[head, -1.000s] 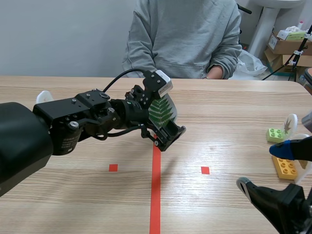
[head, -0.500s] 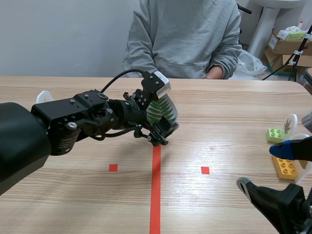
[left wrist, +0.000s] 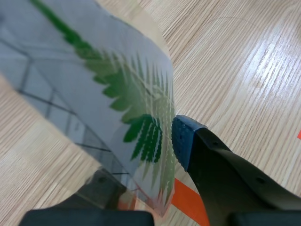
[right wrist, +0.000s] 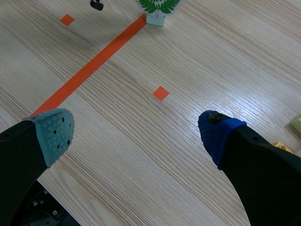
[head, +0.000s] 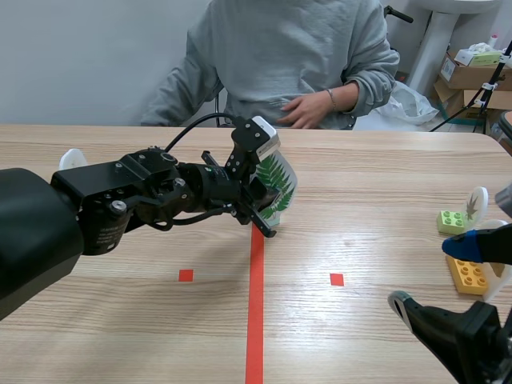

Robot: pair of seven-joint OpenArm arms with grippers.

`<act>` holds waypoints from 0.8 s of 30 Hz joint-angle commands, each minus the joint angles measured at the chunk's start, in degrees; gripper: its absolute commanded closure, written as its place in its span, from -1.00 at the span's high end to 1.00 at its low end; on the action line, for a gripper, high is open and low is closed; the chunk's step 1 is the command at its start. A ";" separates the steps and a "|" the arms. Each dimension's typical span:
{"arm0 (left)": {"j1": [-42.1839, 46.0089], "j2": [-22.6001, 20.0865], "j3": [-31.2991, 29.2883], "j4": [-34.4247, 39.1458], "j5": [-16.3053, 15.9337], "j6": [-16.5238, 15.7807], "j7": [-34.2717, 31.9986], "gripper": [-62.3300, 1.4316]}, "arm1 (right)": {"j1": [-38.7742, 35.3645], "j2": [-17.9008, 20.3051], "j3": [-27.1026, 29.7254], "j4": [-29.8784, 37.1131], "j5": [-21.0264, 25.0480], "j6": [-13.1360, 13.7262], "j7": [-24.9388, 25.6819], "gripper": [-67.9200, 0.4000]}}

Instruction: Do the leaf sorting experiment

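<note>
Two fingers of the left hand clamp the fern leaf card, which stands at the far end of the red line on the bench. The right hand hangs open, well apart.

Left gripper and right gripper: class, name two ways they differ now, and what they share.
The left gripper is shut on the fern leaf card; the right gripper is open, holding nothing. The left gripper is at the table's middle; the right gripper hangs over its near right side. Both are black and two-fingered.
</note>
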 commanded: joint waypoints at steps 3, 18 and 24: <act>-0.94 0.28 -0.04 1.20 -0.52 -0.04 -2.23 -0.81 | 0.00 -0.02 0.39 0.87 0.42 0.44 0.44 0.59; 2.78 -6.47 -6.36 11.28 -7.32 -1.51 7.50 -0.80 | 0.02 0.00 0.39 0.87 0.42 0.44 0.39 0.59; 14.62 -13.25 -20.28 27.74 -7.48 -4.96 11.50 -0.80 | 0.02 0.00 0.35 0.87 0.42 0.44 0.42 0.59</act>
